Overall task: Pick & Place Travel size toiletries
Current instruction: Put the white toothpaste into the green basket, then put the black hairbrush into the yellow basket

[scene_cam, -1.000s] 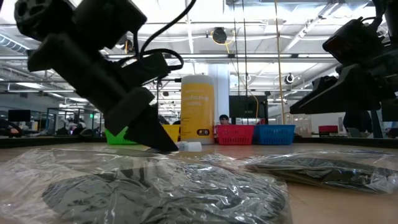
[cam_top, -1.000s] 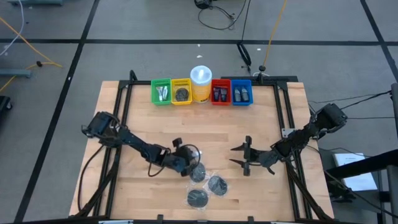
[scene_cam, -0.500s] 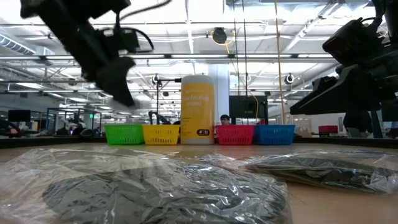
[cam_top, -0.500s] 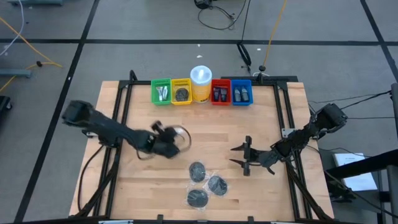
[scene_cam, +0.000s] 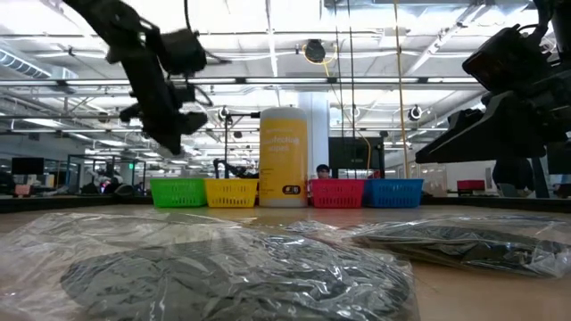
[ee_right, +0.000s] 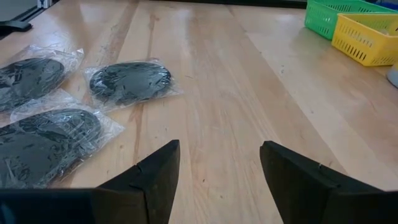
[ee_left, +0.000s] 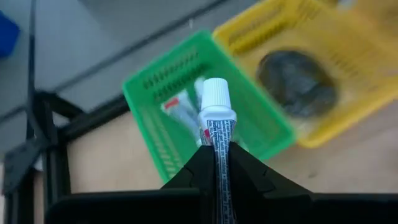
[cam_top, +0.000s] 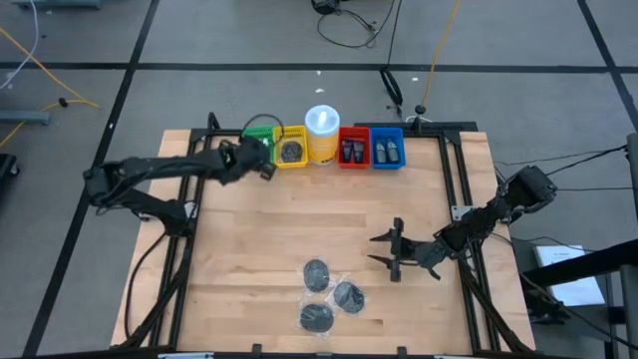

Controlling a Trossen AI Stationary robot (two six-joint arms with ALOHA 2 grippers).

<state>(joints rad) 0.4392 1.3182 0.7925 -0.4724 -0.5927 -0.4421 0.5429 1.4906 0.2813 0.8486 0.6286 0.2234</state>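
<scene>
My left gripper (ee_left: 216, 152) is shut on a small white tube (ee_left: 216, 112) with a white cap and blue print. It hovers over the green bin (ee_left: 186, 81), which holds more little tubes (ee_left: 177, 107); in the high view it stands at the bin's near edge (cam_top: 261, 160). Three dark flat discs in clear wrap (cam_top: 317, 274) (cam_top: 348, 296) (cam_top: 316, 317) lie on the wood near the front. My right gripper (cam_top: 384, 251) waits open to their right, fingers (ee_right: 155, 174) apart over bare wood. My left gripper pinches the tube's flat printed body (ee_left: 217, 140) between its two fingers. The tube lies along the fingers, and its capped end (ee_left: 215, 93) sticks out past the tips. The fingers slant down toward the far edge. The tube is lifted clear, above the green bin.
Along the far edge stand a yellow bin (cam_top: 291, 150) holding a dark disc, a yellow cylindrical container with a white lid, a red bin (cam_top: 353, 150) and a blue bin (cam_top: 387, 150) with small dark bottles. Bare wood lies between the bins and the discs.
My left gripper has risen from the table beside the discs. It has swung toward the far edge and left, with the tube in its fingers, to above the green bin, and has tipped and rolled on the way. The discs have stayed where they were.
</scene>
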